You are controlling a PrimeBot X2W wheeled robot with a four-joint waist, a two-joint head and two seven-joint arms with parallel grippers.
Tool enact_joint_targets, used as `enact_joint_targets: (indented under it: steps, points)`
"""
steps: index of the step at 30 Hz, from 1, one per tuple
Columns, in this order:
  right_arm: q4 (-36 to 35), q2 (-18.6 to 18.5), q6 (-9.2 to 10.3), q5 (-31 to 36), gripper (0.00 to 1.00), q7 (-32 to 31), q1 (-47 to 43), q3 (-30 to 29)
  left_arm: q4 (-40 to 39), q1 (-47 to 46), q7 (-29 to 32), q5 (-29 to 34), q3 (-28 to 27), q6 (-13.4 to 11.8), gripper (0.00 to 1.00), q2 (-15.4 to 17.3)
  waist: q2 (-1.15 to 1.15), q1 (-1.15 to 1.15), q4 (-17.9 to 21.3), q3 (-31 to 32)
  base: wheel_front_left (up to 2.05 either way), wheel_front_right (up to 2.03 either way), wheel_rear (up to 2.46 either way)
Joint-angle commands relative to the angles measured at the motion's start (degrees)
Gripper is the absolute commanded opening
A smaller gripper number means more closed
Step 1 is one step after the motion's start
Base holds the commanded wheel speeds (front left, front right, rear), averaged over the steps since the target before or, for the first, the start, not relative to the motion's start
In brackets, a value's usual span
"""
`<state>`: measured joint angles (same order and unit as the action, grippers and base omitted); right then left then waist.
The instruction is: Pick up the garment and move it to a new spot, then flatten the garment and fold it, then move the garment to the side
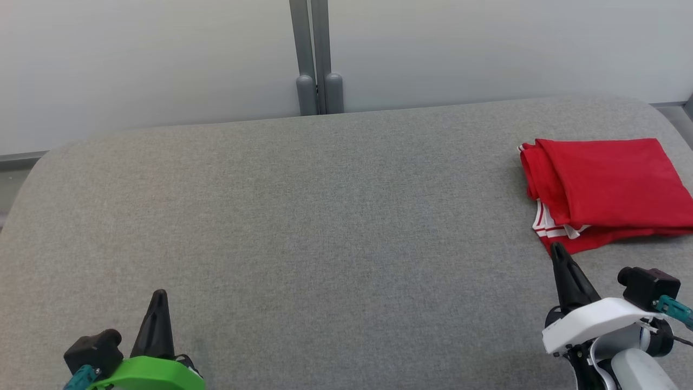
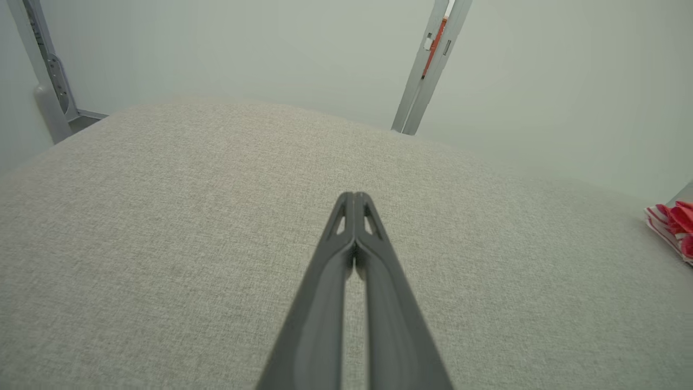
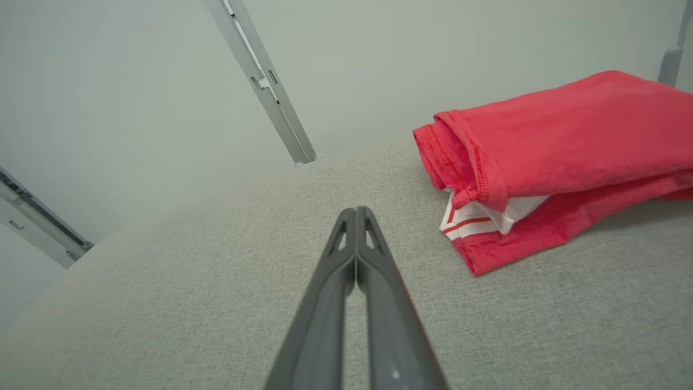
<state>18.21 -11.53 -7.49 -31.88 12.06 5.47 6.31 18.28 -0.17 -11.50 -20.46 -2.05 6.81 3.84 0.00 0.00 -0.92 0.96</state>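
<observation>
Red folded fabric garment (image 1: 612, 184) w/ white striped trim lies on the grey woven-fabric tabletop (image 1: 325, 216), at the far R side in head view. Its R edge runs out of the picture. It's folded into a rough rectangle: smooth top layer, white-and-red band poking out at the near L corner, another red layer under that.

R gripper (image 1: 557, 252): the two dark fingers are pressed together to a single point, nothing between them. In head view the tip sits just beside the garment's near L corner. In R wrist view the R gripper (image 3: 355, 214) has a strip of bare tabletop between it and the garment (image 3: 568, 146), which lies ahead and to the R, so near but not touching. White wrist housing (image 1: 595, 319) sits behind the fingers.

L gripper (image 1: 159, 298): at lower L in head view, fingers also closed tight on nothing, green wrist housing (image 1: 149, 374) behind them. It's well apart from the garment. L wrist view shows the L gripper (image 2: 354, 203) over bare tabletop, tips meeting, w/ a bit of the garment (image 2: 674, 227) at the far R edge.

Beyond the tabletop: pale wall panels (image 1: 135, 65) w/ a grey metal post (image 1: 316, 54) between them. Tabletop corners are rounded.
</observation>
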Motion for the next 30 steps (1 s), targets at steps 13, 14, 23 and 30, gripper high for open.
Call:
enact_joint_targets:
  steps: [13,14,23,30]
  points:
    - [-1.66,1.27,0.00,-11.80,0.00,-3.55,1.28,-2.81,-2.07,-2.33,3.25,-14.11,-0.96,0.11,0.00,-0.10,0.00,0.00,0.11,-0.11,0.00,0.00,0.00]
    - [-1.71,1.39,0.00,-12.63,0.00,-3.80,1.29,-2.99,-2.14,-2.41,3.48,-15.13,-1.02,0.10,0.00,-0.11,0.00,0.00,0.12,-0.12,0.00,0.00,0.00]
    - [-2.02,2.33,0.00,-18.87,0.00,-5.73,1.38,-4.29,-2.63,-2.97,5.36,-22.54,-1.45,0.03,0.00,-0.20,0.00,0.00,0.19,-0.19,0.00,0.00,0.00]
    - [-2.24,3.01,0.00,-23.50,0.00,-7.16,1.44,-5.27,-2.94,-3.40,6.77,-27.98,-1.80,-0.01,0.00,-0.28,0.00,0.00,0.24,-0.25,0.00,0.00,0.00]
